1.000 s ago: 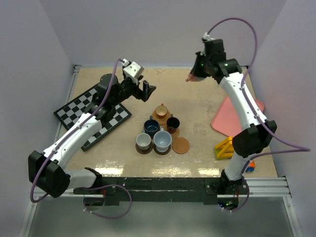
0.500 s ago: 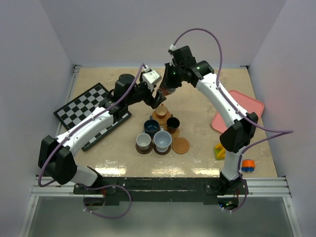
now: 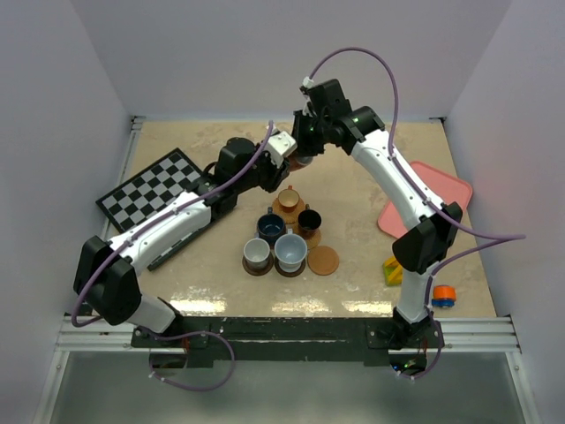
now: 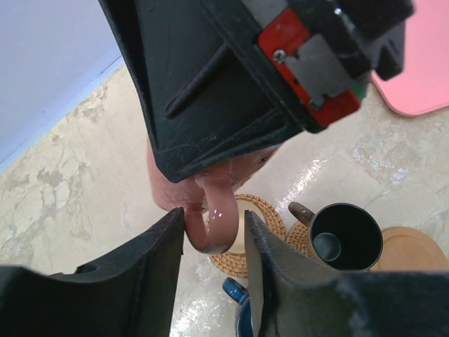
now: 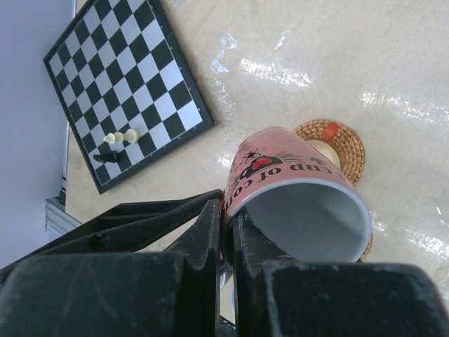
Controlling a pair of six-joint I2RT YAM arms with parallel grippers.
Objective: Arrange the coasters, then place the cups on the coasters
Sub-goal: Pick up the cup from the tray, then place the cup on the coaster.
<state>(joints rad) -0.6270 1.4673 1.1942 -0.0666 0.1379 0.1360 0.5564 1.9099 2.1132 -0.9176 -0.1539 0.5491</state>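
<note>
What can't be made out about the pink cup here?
- Top view: pink cup mostly hidden between the left gripper and right gripper.
- Left wrist: cup body covered by right gripper; whether the fingers clamp the handle is unclear.
- Right wrist: print cut off by its finger; handle out of view.

Right of the chessboard [image 3: 154,187]: five cups [image 3: 290,250] standing, one pink mug [image 5: 280,168] aloft, one bare coaster [image 3: 323,260], one pink tray [image 3: 456,193]. On it: three chess pieces [image 5: 119,137].

Overhead; wrist views close on cup [image 5: 280,172]
</note>
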